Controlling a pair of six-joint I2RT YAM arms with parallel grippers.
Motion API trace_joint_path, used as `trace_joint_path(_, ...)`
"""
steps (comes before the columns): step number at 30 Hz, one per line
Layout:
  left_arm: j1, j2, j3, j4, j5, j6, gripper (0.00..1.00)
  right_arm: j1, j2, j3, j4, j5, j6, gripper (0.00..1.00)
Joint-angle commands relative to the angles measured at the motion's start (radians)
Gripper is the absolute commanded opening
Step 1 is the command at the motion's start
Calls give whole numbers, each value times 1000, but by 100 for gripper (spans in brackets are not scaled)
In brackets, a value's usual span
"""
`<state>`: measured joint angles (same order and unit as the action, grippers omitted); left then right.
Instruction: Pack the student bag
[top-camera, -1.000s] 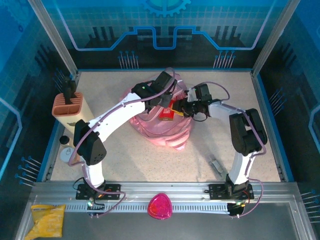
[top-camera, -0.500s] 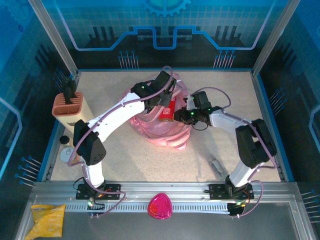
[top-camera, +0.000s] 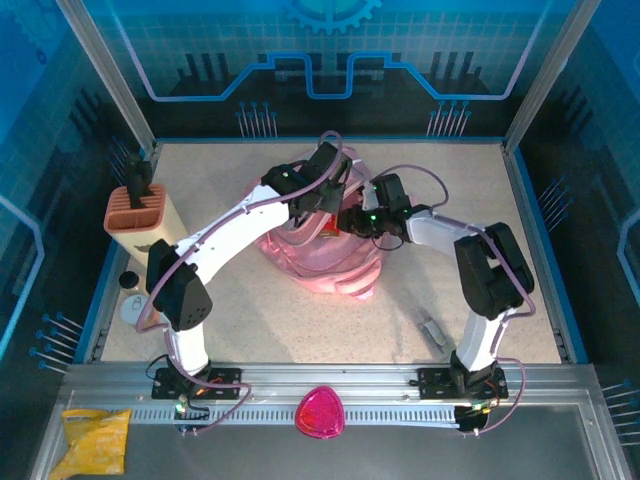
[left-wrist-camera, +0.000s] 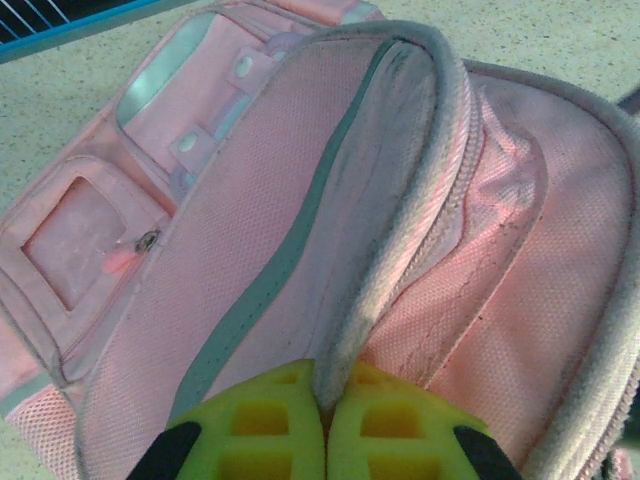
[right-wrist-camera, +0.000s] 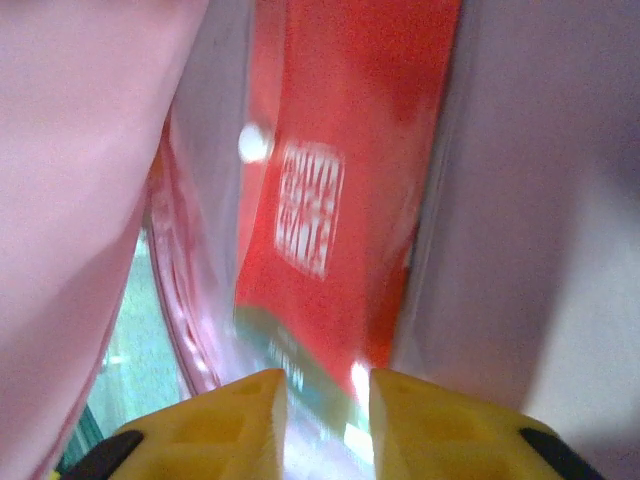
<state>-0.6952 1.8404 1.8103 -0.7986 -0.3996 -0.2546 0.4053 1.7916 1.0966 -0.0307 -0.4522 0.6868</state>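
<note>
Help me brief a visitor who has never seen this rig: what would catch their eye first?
The big pink backpack lying at the middle of the table stands out first. The left gripper pinches the rim of its open mouth, and the right gripper reaches inside it with a red packet just beyond its empty fingers.

The student bag (top-camera: 320, 262), a soft pink backpack with translucent pockets, is lying slumped near the middle of the table (top-camera: 430, 180), its grey-edged main opening gaping upward.
</note>
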Motion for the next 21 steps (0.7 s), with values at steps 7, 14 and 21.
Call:
trace_joint_path(7, 6, -6, -84, 98, 175, -123, 6, -71, -375, -193, -200, 84, -109, 43)
trace_joint_path(14, 13, -157, -322, 203, 204, -187, 51, -80, -540, -301, -307, 98, -134, 49)
trace_joint_path(21, 141, -389, -663, 308, 231, -323, 62, -36, -599, -367, -324, 93, -86, 54)
